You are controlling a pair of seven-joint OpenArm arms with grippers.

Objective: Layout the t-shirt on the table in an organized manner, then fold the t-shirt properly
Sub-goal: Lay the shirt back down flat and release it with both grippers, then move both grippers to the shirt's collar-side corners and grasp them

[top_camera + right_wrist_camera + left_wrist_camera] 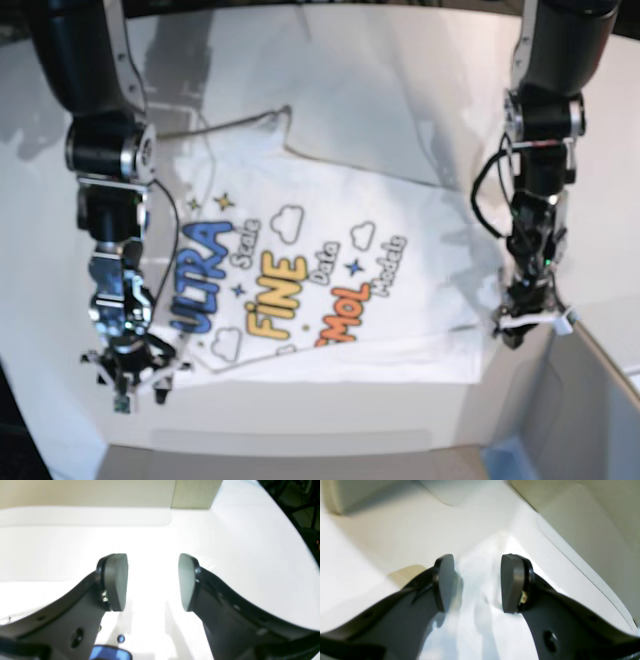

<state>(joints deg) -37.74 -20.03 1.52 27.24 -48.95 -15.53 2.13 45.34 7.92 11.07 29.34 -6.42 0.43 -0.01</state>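
- Left wrist view: I saw the left gripper [476,582] with its jaws spread and nothing between them, only the pale, blurred cloth of the t-shirt [480,610] lying below on the table [395,535]. A grey box [590,530] ran along the right side, close past the table edge, and I judged that a wide outward swing of this arm could strike it.
- Right wrist view: the right gripper [152,582] was likewise spread apart and empty. The cloth beneath it was washed out to white, and only a patch of blue lettering [110,652] at the bottom told me the shirt lay there. A block-like grey corner [195,493] stood at the far edge of the table, well apart from the jaws.
- Base view: the shirt lay print-up in the middle of the table, roughly flat, and its upper part was smooth, but one sleeve pointed upward. Each gripper hung well above a lower corner of the shirt. I judged the layout unfinished; folding from this state would leave that sleeve out of line. The pads were high enough that a careless lateral move would not drag the hem or skew the cloth, but a regrasp on thin flat fabric could pinch two layers or miss altogether.
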